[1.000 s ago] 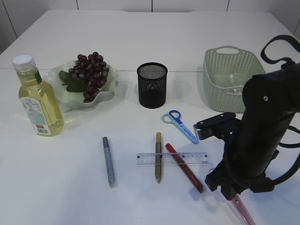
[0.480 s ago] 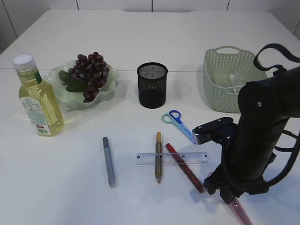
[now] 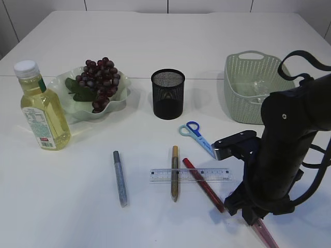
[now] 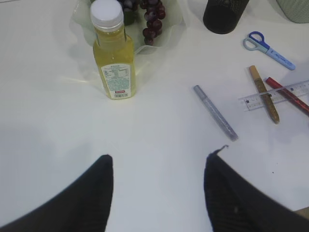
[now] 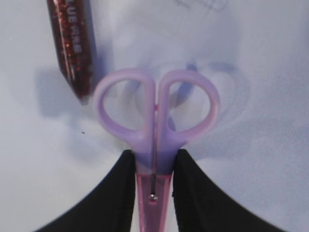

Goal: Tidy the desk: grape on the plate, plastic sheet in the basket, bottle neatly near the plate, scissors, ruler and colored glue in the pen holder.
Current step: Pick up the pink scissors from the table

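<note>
1. At the lower right of the exterior view, the right arm's gripper (image 5: 154, 169) is clamped on a pair of pink scissors (image 5: 155, 130); the wrist view shows both black fingers pressed against the neck just below the purple handle loops. The pink blade end (image 3: 265, 232) sticks out beneath the arm at the bottom edge.
2. The left gripper (image 4: 158, 193) hangs open over bare table (image 4: 58, 111) at the bottom of its wrist view, holding nothing.
3. In the lower centre lie the glue sticks: a silver one (image 3: 120, 178) to the left, a gold one (image 3: 175, 173) crossing the clear ruler (image 3: 189, 175), and a red one (image 3: 203, 185) slanting over the ruler's right part toward the right arm.
4. Blue scissors (image 3: 198, 138) lie just above the ruler, right of centre.
5. The bottle (image 3: 42, 107) of yellow liquid stands upright at the left edge, just beside the plate (image 3: 119, 101).
6. The grapes (image 3: 101, 82) rest on the plate, upper left.
7. The black mesh pen holder (image 3: 168, 94) stands at centre.
8. The green basket (image 3: 243, 88) sits at upper right; the clear sheet inside is hard to make out.
</note>
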Available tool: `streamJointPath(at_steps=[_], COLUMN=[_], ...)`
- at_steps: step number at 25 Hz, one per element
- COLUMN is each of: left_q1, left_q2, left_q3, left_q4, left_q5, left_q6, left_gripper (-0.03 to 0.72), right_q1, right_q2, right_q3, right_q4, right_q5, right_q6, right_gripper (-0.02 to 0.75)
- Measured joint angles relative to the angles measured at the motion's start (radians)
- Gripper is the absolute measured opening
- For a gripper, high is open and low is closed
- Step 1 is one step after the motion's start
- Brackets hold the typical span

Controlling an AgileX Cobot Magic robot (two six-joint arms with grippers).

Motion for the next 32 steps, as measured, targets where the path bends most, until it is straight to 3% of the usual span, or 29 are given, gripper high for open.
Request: streamJointPath(at_steps=[32], left_q1=[0.0], left_q2=[0.0], left_q3=[0.0], left_q4=[0.0], left_q5=[0.0], left_q6=[0.0], left_gripper=[0.435], right_q1=[0.0], right_q2=[0.0], right_q3=[0.0], right_q4=[0.0], right_q5=[0.0], right_q6=[0.009], right_gripper=[0.207])
